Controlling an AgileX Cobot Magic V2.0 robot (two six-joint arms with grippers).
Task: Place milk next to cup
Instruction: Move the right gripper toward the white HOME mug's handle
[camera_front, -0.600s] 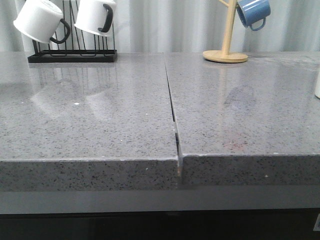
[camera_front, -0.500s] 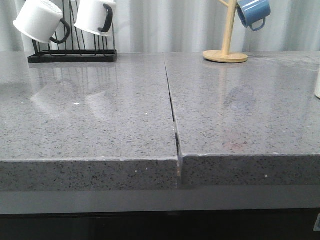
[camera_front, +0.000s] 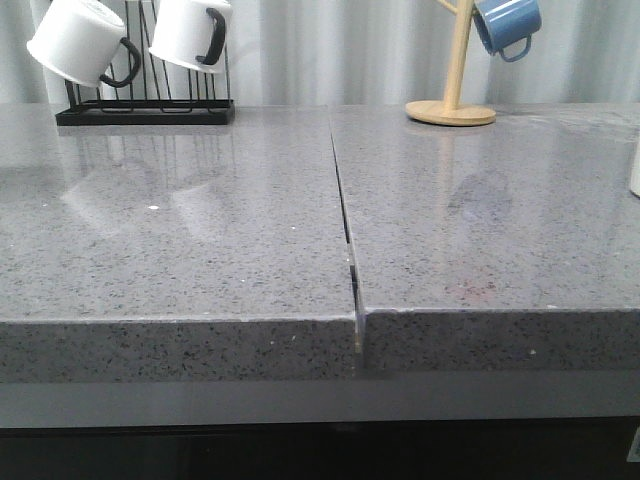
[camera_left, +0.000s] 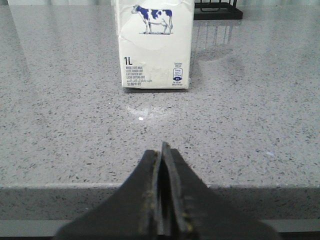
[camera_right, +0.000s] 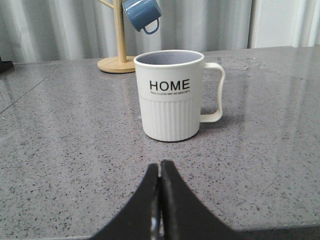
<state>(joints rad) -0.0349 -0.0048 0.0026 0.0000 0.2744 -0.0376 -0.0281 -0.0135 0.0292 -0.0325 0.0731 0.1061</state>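
The milk (camera_left: 155, 45) is a white carton with a blue cow picture. It stands upright on the grey counter in the left wrist view, its top cut off by the frame. My left gripper (camera_left: 161, 148) is shut and empty, at the counter's front edge, well short of the carton. The cup (camera_right: 170, 95) is a white ribbed mug reading "HOME". It stands upright in the right wrist view, handle to the right. My right gripper (camera_right: 160, 166) is shut and empty, a short way in front of it. Only a white sliver (camera_front: 635, 165) at the right edge shows in the front view; neither gripper shows there.
A black rack (camera_front: 145, 108) with two white black-handled mugs (camera_front: 78, 42) stands at the back left. A wooden mug tree (camera_front: 452, 108) with a blue mug (camera_front: 507, 25) stands at the back right. A seam (camera_front: 345, 225) splits the two counter slabs.
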